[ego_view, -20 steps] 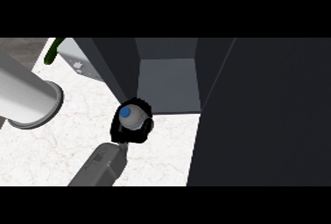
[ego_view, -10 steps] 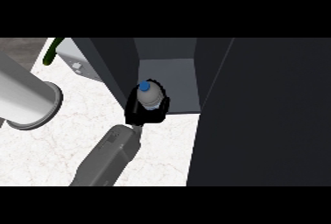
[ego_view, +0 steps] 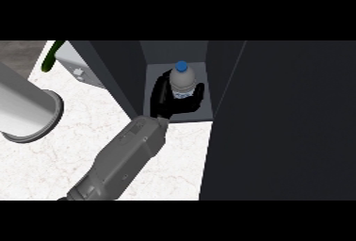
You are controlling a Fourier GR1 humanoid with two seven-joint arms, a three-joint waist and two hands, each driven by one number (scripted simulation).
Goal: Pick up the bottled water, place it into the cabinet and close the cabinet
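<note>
- Bottle (ego_view: 183, 82) is sitting inside the cabinet's (ego_view: 173, 49) open compartment, in the upper middle of the frame, with its blue cap (ego_view: 182, 66) pointing toward the top edge.
- Left hand (ego_view: 164, 100) is wrapping round the bottle's lower body, with dark fingers showing on both sides of the clear plastic and clamped on it.
- Whether the bottle's base is touching the cabinet floor (ego_view: 201, 112) is not possible to tell, since the hand is covering it.
- Left forearm (ego_view: 125, 160) is reaching up from the lower left of the frame and slanting toward the compartment, with the wrist lying at the opening's front edge.
- Cabinet walls are rising dark on either side of the bottle, and the paler floor is showing to the right of the hand.
- A wide dark panel (ego_view: 292, 117) is filling the right side of the frame, from just beside the compartment out to the right edge.
- Counter (ego_view: 55, 164), white and marbled, is spreading across the lower left, under and beside the forearm.
- A big grey cylinder (ego_view: 28, 108) is lying across the left edge, well apart from the bottle.
- A thin green thing (ego_view: 50, 59) is curving in the upper left corner, too small to identify.
</note>
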